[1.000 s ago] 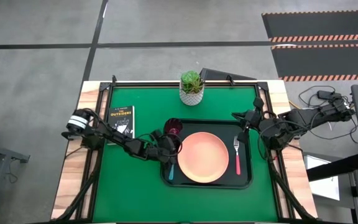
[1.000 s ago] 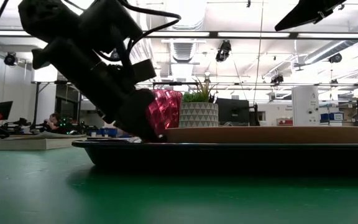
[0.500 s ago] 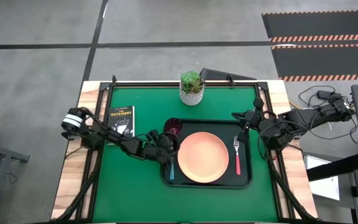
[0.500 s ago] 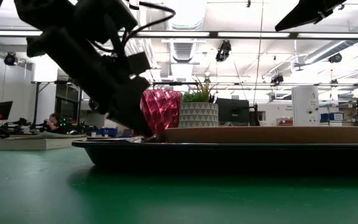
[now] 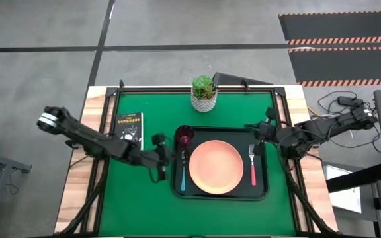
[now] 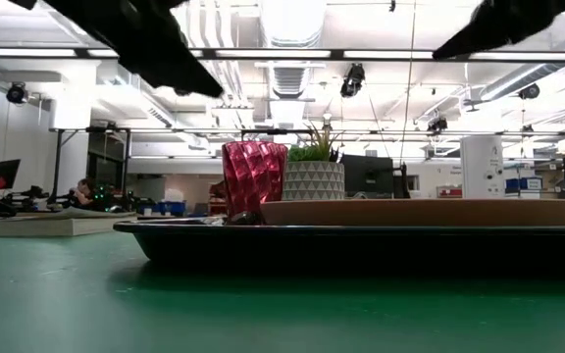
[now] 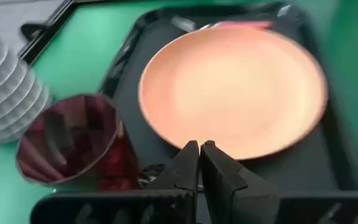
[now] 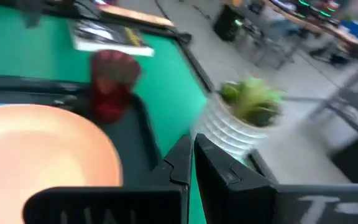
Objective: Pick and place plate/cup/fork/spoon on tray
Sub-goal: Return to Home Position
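The black tray [image 5: 264,188] lies at the table's middle. On it are the peach-pink plate [image 5: 215,166], the dark red cup [image 5: 184,137] standing upright at its far left corner, the blue-handled spoon [image 5: 182,180] left of the plate, and the red-handled fork [image 5: 253,168] right of it. My left gripper [image 5: 170,157] is shut and empty, raised at the tray's left rim; its fingertips [image 7: 199,149] show closed, with the cup [image 7: 67,143] beside them. My right gripper [image 5: 250,129] is shut and empty, raised over the tray's far right corner.
A white pot with a green plant [image 5: 204,92] stands beyond the tray's far edge. A small black book [image 5: 128,127] lies at the far left on the green mat. The low view shows the cup [image 6: 254,181] and the plate [image 6: 420,212] on the tray [image 6: 361,243].
My left gripper has risen from low on the tray beside the cup and drawn back toward the table's left edge, leaving the low view except for its arm at the top. The cup now stands unobstructed and upright on the tray.
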{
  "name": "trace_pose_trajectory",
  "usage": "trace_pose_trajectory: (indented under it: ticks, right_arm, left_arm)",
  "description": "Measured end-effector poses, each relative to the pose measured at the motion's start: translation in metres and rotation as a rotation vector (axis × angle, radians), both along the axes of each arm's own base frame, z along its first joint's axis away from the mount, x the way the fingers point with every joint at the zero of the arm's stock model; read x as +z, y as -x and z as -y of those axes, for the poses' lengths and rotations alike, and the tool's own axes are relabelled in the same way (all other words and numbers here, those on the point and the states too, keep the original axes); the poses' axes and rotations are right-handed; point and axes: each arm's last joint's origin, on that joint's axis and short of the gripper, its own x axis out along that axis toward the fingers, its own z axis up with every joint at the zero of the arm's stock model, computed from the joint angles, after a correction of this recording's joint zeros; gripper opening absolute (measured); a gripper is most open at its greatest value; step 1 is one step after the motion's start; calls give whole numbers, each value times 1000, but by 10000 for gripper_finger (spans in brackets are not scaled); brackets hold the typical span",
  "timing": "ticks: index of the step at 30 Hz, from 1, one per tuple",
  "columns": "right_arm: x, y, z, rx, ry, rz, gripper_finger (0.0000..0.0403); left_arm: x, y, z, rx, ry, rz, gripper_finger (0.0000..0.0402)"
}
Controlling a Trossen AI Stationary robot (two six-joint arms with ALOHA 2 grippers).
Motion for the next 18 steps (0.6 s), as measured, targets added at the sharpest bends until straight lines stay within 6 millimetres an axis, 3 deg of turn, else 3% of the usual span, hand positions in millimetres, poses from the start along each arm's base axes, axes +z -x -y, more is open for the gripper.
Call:
trace_pose_trajectory:
  ticks: [3, 10, 14, 18]
  right_arm:
    - [-24, 0, -3, 131, -38, 15, 9]
    - [-83, 11, -4, 290, -93, 56, 9]
    - [-100, 20, -1, 301, -95, 120, 9]
    - [-103, 32, 2, 324, -114, 231, 9]
  left_arm:
    - [4, 17, -5, -62, 8, 22, 0]
    - [-19, 65, -20, -119, 80, 179, 0]
    - [-32, 90, -28, -140, 125, 300, 0]
    - [-44, 112, -36, -143, 143, 374, 0]
